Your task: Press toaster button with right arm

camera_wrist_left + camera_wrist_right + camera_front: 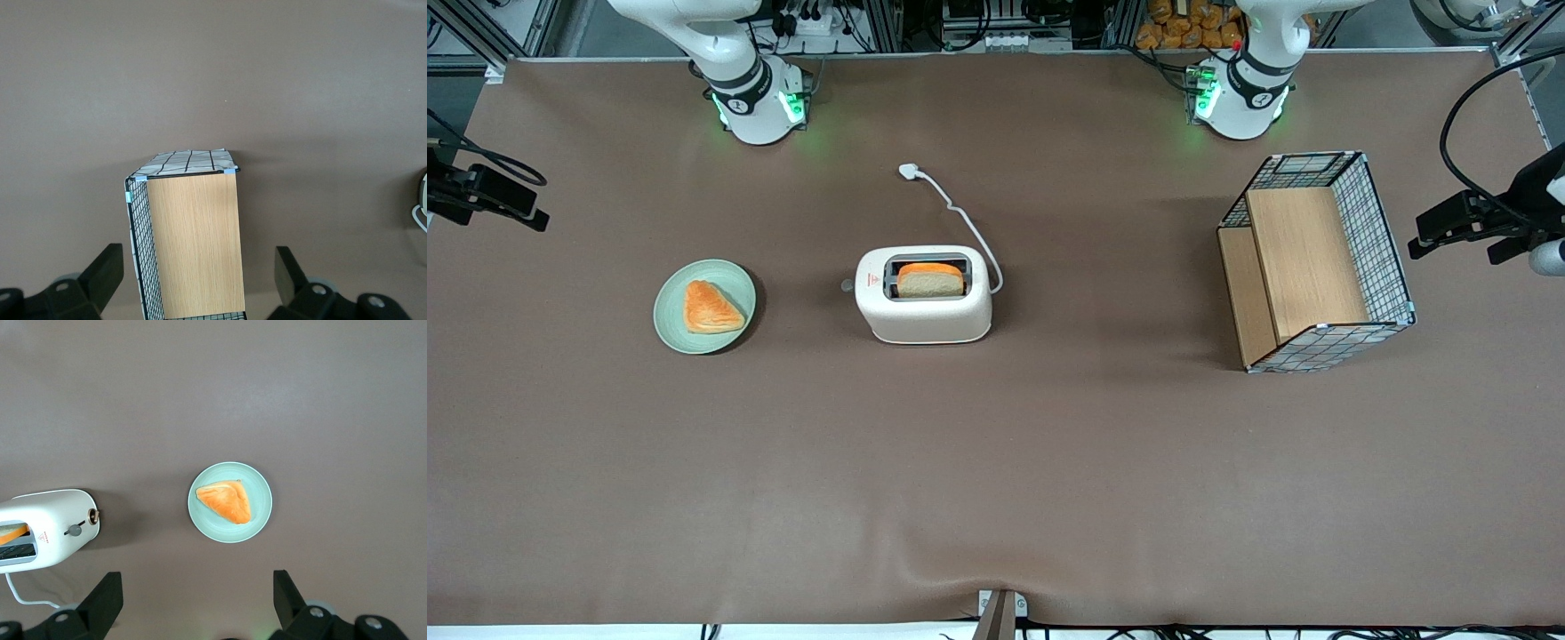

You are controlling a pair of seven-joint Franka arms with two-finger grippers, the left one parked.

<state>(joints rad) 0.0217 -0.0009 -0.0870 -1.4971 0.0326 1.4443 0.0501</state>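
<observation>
High above the table's working-arm end, the gripper [193,603] hangs with fingers spread wide. The toaster [924,293] sits mid-table, its button [847,285] facing the plate [704,306].

We see the right arm [738,71] as a glossy white jointed column with a black band, a round black mark and green glowing lights at its base, and its claw [193,603] shows two black wedge-shaped fingers [103,600] spread wide.

Robot lab: aluminium framing [480,36], cabling [818,22].
</observation>
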